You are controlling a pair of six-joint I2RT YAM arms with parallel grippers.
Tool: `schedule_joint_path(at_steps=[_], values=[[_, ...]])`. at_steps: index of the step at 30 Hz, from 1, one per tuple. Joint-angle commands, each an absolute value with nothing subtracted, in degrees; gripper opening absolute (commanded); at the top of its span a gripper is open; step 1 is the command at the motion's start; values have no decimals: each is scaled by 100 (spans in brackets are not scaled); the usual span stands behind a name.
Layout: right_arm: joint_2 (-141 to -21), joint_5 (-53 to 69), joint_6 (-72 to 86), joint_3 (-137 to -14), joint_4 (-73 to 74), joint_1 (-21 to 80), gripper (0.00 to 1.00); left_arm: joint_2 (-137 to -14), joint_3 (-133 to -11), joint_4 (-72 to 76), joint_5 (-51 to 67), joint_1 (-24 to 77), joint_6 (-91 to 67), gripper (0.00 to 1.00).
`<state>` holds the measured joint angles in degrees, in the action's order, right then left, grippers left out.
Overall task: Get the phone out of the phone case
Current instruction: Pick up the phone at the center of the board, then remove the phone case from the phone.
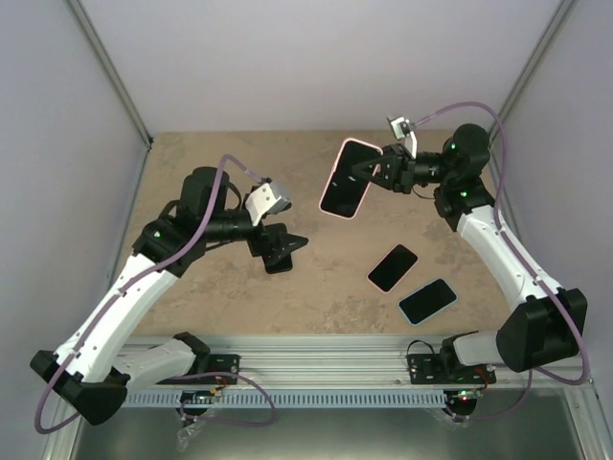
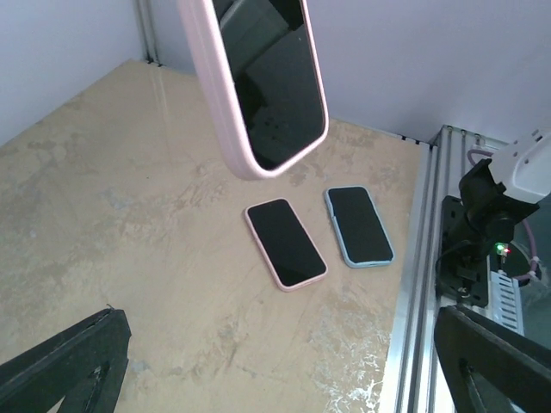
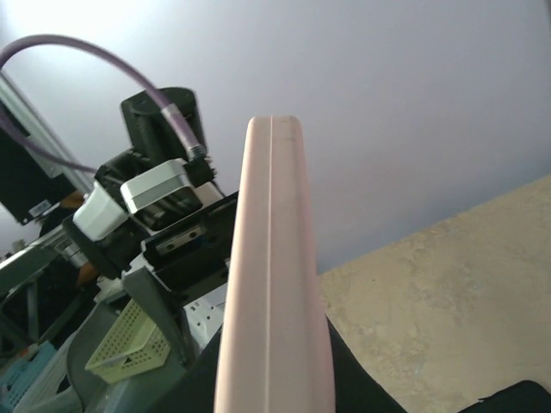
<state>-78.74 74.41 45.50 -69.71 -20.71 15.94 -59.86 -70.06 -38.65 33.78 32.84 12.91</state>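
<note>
Right fingers (image 1: 370, 173) around pink case (image 1: 343, 182)

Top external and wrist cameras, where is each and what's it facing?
Top external: above, behind the bases, facing down; both arms show.
Left wrist: faces the raised pink-cased phone and two flat phones; own fingers at bottom.
Right wrist: sights along that phone's edge toward the left arm.
All share the pink-cased phone.

In the left wrist view, the upper end of the pink-cased phone (image 2: 263, 86) is being cut off by the top edge, and the fingers (image 2: 73, 361) of the left gripper (image 2: 284, 335) by the bottom edge. In the right wrist view, the phone's screen is being hidden.
</note>
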Motion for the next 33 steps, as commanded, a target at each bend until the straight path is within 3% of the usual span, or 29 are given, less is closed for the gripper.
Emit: schedule_joint_path(at_steps=[1, 10, 24, 33], values=[[-7670, 7768, 4724, -6851, -2748, 1659, 1, -6310, -7190, -3931, 3928, 3265, 1293, 99], [-7572, 7912, 4911, -6743, -2988, 1690, 1, -7040, -7645, -3686, 4813, 3261, 1043, 95], [-7492, 8091, 4968, -6713, -3032, 1802, 1, -7158, -7268, -2945, 5277, 2898, 516, 72], [-7579, 7925, 4880, -6750, -2867, 1802, 1, -7070, -7082, -3100, 5513, 2897, 777, 69]])
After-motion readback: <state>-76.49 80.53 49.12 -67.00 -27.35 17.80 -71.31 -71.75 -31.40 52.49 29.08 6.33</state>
